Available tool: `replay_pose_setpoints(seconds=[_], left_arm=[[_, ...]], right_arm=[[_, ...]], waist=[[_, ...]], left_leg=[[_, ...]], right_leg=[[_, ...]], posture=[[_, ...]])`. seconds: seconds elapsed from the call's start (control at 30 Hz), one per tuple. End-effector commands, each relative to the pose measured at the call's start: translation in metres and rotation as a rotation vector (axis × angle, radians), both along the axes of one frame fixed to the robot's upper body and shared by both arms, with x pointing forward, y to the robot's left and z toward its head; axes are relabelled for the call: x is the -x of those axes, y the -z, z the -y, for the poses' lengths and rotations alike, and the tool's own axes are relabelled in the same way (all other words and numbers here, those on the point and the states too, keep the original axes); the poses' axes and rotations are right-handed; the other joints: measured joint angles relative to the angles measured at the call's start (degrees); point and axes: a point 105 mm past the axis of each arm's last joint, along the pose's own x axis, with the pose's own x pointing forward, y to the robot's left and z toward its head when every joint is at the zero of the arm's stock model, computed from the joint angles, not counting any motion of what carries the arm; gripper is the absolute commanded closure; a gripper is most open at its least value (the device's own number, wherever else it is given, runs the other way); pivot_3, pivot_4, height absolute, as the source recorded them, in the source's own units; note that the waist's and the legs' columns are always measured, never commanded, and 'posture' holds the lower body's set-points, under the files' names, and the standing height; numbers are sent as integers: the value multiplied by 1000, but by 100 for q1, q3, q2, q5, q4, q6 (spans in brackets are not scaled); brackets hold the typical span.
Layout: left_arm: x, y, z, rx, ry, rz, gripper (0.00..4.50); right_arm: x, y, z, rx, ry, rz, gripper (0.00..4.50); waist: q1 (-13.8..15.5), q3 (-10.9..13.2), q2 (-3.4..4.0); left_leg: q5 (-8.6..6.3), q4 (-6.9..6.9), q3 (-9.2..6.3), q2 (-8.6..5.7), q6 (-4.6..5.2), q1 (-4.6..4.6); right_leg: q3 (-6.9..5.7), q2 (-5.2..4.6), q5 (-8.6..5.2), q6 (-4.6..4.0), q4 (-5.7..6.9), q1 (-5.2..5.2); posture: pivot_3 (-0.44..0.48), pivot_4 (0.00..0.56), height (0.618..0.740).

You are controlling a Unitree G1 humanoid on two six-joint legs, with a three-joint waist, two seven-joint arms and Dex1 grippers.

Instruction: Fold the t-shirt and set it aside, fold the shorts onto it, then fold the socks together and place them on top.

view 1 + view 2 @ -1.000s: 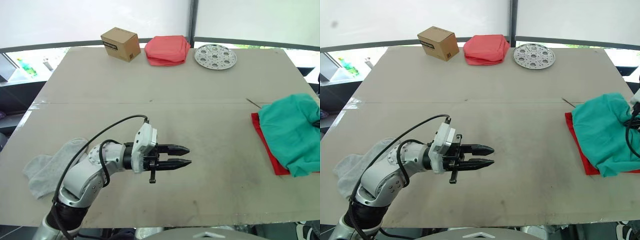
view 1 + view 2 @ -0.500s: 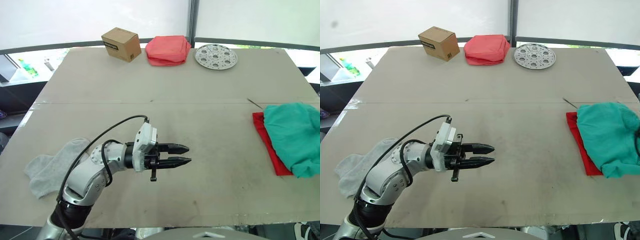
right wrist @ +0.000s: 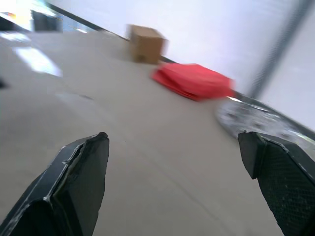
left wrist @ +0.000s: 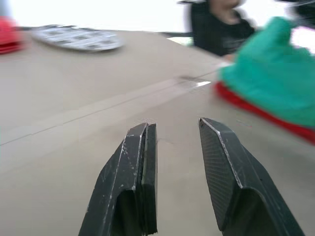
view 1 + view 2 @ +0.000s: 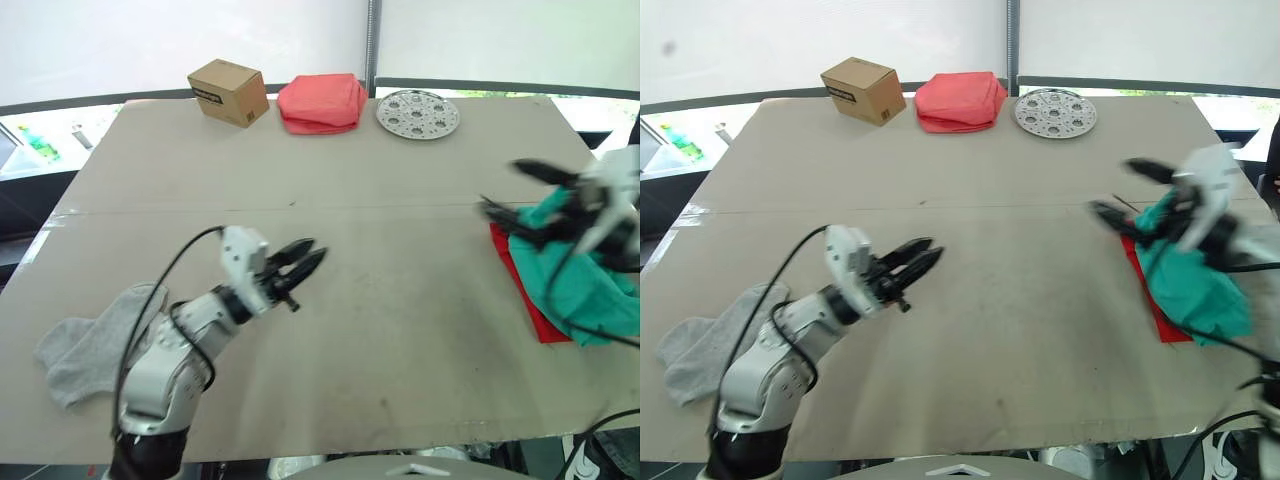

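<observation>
Nearest me, the socks [image 5: 85,335] lie at the tabletop's [image 5: 380,330] near left edge, behind my left gripper [image 5: 300,262], whose fingers are slightly parted and empty. Farther right, my right gripper [image 5: 1130,190] hangs spread wide and empty just beside the shorts [image 5: 580,270], heaped on the t-shirt [image 5: 520,285].

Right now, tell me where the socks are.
In the head views, the socks lie on the table's near left corner, just outside the left arm, far across from the shorts on the right edge.
</observation>
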Motion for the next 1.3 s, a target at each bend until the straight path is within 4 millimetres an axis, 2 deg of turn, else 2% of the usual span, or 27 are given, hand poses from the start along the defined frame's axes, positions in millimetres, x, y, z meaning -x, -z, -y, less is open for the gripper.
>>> replay_pose_setpoints(seconds=[0.03, 0.13, 0.17, 0.2, 0.27, 0.33, 0.37, 0.43, 0.5, 0.6, 0.67, 0.73, 0.83, 0.87, 0.9, 0.93, 1.1, 1.17, 1.2, 1.3], left_arm=[[18, -12, -36, -81, -141, 61, 2944], [56, 0, -67, -178, -142, -31, 2944], [65, 1, -79, -211, -161, -46, 2427], [74, -1, -98, -256, -202, -64, 2151], [88, -5, -123, -315, -240, -104, 1333], [102, -3, -138, -356, -237, -163, 343], [106, -1, -147, -382, -246, -184, 25], [111, 4, -162, -415, -262, -232, 25], [112, 7, -165, -438, -236, -251, 25], [98, 11, -166, -445, -238, -242, 25], [88, 25, -167, -484, -229, -285, 25], [90, 52, -170, -561, -189, -385, 25], [89, 71, -176, -559, -179, -463, 25], [89, 75, -177, -552, -170, -484, 583], [90, 79, -175, -543, -147, -510, 889], [90, 81, -171, -522, -127, -519, 1417], [84, 78, -154, -427, -41, -484, 3675], [70, 68, -139, -393, -7, -418, 4456], [64, 63, -132, -381, 10, -392, 4456], [41, 47, -88, -333, 121, -314, 4456]], right_arm=[[21, -3, -41, 3, -213, 45, 92], [41, 6, -69, 11, -412, 37, 92], [45, 9, -75, 22, -455, 38, 0], [49, 13, -81, 35, -511, 44, 0], [56, 19, -88, 59, -598, 52, 0], [62, 26, -93, 86, -669, 58, 0], [63, 27, -95, 94, -688, 62, 0], [61, 28, -101, 96, -699, 72, 0], [61, 24, -105, 91, -707, 87, 0], [63, 15, -107, 50, -709, 95, 0], [61, 15, -107, 58, -690, 104, 0], [59, 17, -103, 73, -648, 108, 0], [56, 15, -99, 72, -604, 109, 0], [55, 15, -98, 73, -593, 109, 0], [54, 16, -97, 80, -581, 110, 0], [54, 17, -95, 87, -571, 112, 0], [50, 18, -87, 97, -495, 118, 0], [46, 19, -83, 100, -450, 122, 0], [44, 19, -81, 102, -433, 124, 0], [38, 21, -71, 115, -357, 121, 0]], waist=[[28, 0, -1], [89, -9, -15], [91, -12, -21], [95, -12, -21], [134, -3, -10], [140, -8, -14], [136, -8, -10], [113, -6, -6], [93, -7, -8], [105, -8, -10], [123, -9, -8], [98, -12, -11], [72, -19, -10], [78, -18, 1], [88, -20, 14], [94, -20, 29], [87, -38, 61], [98, -42, 65], [119, -43, 64], [200, -45, 61]], left_leg=[[0, 0, 0, -1, 0, -3], [-2, 2, 2, -12, 1, -15], [-6, 3, 4, -16, 7, -17], [-16, 3, 7, -16, 22, -17], [-21, 5, 3, -19, 29, -21], [-22, 12, -5, -20, 28, -23], [-27, 13, -4, -19, 18, -20], [-36, 13, -1, -19, 4, -19], [-36, 13, -1, -17, 3, -18], [-32, 12, -2, -11, 4, -19], [-21, 7, -4, -12, 23, -20], [-20, 5, -2, -13, 23, -21], [-23, 3, 18, -14, 21, -20], [-24, 3, 18, -15, 21, -17], [-24, 2, 18, -14, 21, -15], [-24, 1, 17, -13, 20, -12], [-38, 1, 15, -9, -3, -8], [-36, 2, 17, -13, 1, -9], [-34, 2, 17, -17, 4, -10], [-24, 5, 12, -21, 20, -19]], right_leg=[[1, -1, 4, -7, -2, 0], [-21, -19, 2, -37, -12, -7], [-29, -28, -1, -42, -11, -8], [-31, -33, -4, -44, -18, -13], [-44, -43, -16, -24, -21, -14], [-57, -51, -18, -21, -13, -16], [-58, -54, -18, -21, -11, -15], [-58, -60, -18, -21, -10, -16], [-64, -59, -17, -21, -2, -19], [-70, -48, -17, -23, 6, -25], [-72, -47, -17, -25, 4, -25], [-72, -47, -5, -45, 1, -25], [-57, -46, -3, -45, -3, -29], [-57, -51, -4, -45, -2, -27], [-57, -52, -5, -43, -3, -28], [-59, -53, -15, -27, 0, -28], [-61, -75, -16, -25, 5, -28], [-61, -69, -16, -24, 5, -28], [-61, -61, -16, -24, 4, -27], [-68, -65, -15, -24, 2, -26]], posture=[[0, 150, 740], [0, 150, 740], [0, 150, 740], [0, 150, 740], [0, 150, 740], [0, 150, 740], [0, 150, 740], [0, 150, 740], [0, 150, 740], [0, 150, 740], [0, 150, 740], [0, 150, 740], [0, 150, 740], [0, 150, 740], [0, 150, 740], [0, 150, 740], [0, 150, 740], [0, 150, 740], [0, 150, 740], [0, 150, 740]])
